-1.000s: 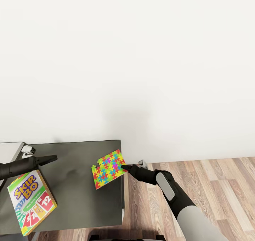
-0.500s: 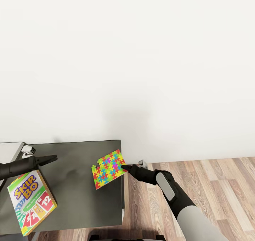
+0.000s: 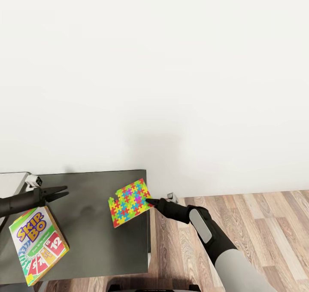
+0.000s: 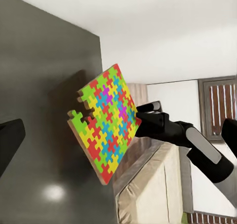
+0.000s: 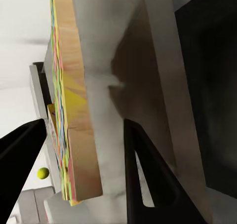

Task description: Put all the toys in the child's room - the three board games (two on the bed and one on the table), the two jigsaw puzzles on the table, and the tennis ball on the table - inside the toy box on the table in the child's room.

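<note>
A jigsaw puzzle (image 3: 128, 202) with a many-coloured piece pattern hangs tilted above the right end of the dark grey table (image 3: 90, 244). My right gripper (image 3: 149, 202) is shut on its right edge. The left wrist view shows the puzzle (image 4: 106, 123) raised on a slant, casting a shadow, with the right gripper (image 4: 139, 123) at its edge. In the right wrist view the puzzle's thick edge (image 5: 76, 110) stands between the two dark fingers. The Skip-Bo board game (image 3: 37, 244) lies flat at the table's left front. Just behind it my left gripper (image 3: 63, 192) hovers open. The tennis ball (image 5: 43, 173) shows small and far off.
A white wall rises right behind the table. Wood floor (image 3: 257, 219) lies to the right of the table's edge. A paler table section (image 3: 13, 180) joins at the far left.
The puzzle has risen and shifted a little left with my right gripper. My left gripper drew back slightly to the left and its fingertips now stand apart.
</note>
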Available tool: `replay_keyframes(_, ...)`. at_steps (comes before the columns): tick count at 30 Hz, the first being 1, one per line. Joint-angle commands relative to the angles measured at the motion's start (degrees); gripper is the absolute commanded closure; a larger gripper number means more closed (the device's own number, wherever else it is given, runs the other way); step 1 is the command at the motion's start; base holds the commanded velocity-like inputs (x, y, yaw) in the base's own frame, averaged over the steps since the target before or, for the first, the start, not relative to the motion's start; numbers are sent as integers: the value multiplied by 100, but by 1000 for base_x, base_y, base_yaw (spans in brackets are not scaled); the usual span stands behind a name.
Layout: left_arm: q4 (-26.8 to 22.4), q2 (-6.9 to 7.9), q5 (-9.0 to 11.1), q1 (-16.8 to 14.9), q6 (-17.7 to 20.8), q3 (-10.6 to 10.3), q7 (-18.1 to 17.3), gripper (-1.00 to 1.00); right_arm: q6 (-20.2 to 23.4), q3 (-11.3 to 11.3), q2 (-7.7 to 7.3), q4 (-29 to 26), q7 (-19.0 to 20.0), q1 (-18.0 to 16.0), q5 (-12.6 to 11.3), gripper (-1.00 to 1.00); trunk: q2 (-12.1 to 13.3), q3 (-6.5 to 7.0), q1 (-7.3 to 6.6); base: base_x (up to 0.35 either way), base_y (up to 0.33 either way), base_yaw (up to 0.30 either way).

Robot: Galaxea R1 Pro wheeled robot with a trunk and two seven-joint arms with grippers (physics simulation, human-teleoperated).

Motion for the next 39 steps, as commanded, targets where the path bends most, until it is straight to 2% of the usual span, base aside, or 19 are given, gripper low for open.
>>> replay_keyframes(1,-1,6,-5,-6,80,3,-25,-100,27,-5,0,-2,21,1,-15,100,-9,-8,3,0,0,0)
replay_keyframes(33,7,17,-13,-11,122,13,-25,-100,-57,-75,-4,-20,54,66,-17,100,-9,5,3,-7,0,-3)
replay_keyframes(36,7,15,-14,-11,122,13,-25,-100,-233,-55,-8,-21,153,74,-22,100,-9,27,3,-206,0,-20)
replay_keyframes(39,7,17,-14,-11,122,11,-25,-100,-370,-20,-9,-26,460,78,-13,100,-9,54,3,-102,0,-6)
